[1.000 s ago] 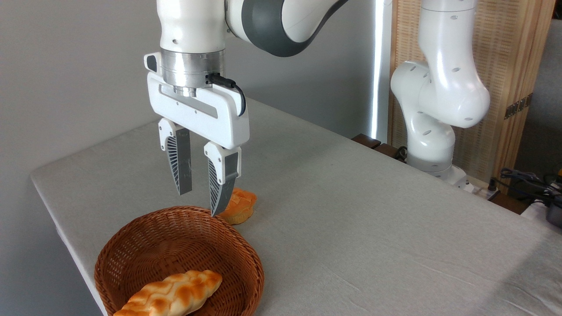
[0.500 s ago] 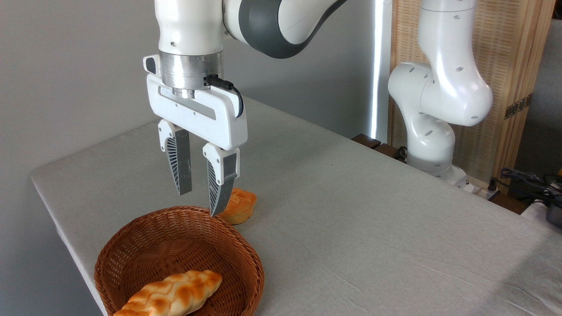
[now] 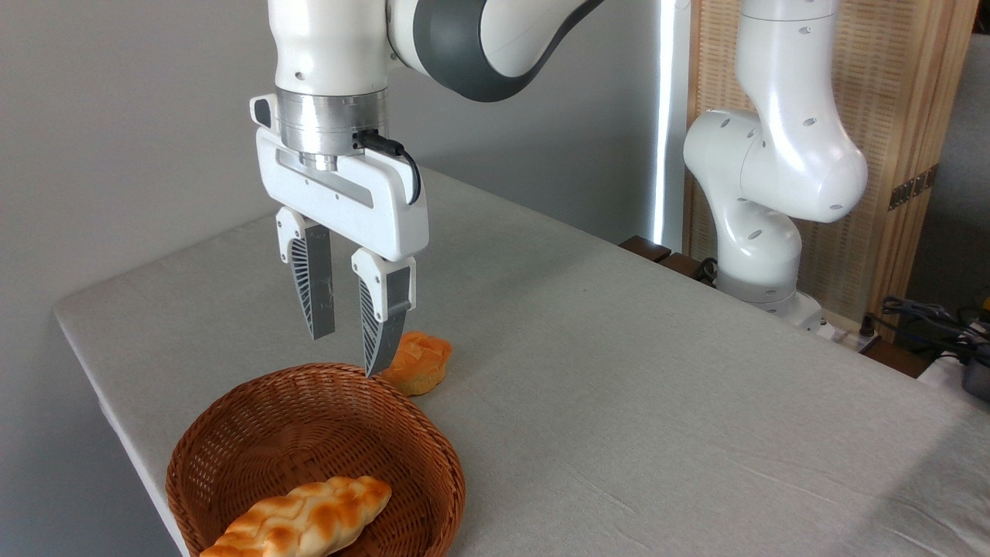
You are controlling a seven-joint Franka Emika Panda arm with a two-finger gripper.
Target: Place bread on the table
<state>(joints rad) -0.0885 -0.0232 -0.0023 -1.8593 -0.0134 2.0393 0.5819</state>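
Hanging above the far rim of a wicker basket (image 3: 315, 456), the gripper (image 3: 346, 352) of a white Panda arm (image 3: 479, 39) holds nothing, its two ribbed fingers (image 3: 315, 290) parted with clear air between them. The bread (image 3: 300, 520), a braided loaf browned at the crests and pale in the folds, lies in the near part of the basket, running across it with one end cut off by the lower edge of the picture. It is well apart from the fingertips and has not yet been lifted toward the grey-clothed table (image 3: 619, 371). A small orange bun (image 3: 414, 362) sits on the cloth just beyond the basket, partly behind one finger. The loaf looks light and probably firm enough to keep its shape, though its glazed surface may be slick. The thick middle, taken across its width, seems the safest hold; the tapered ends would likely slip or tip. The basket wall close beside it could crowd a finger.
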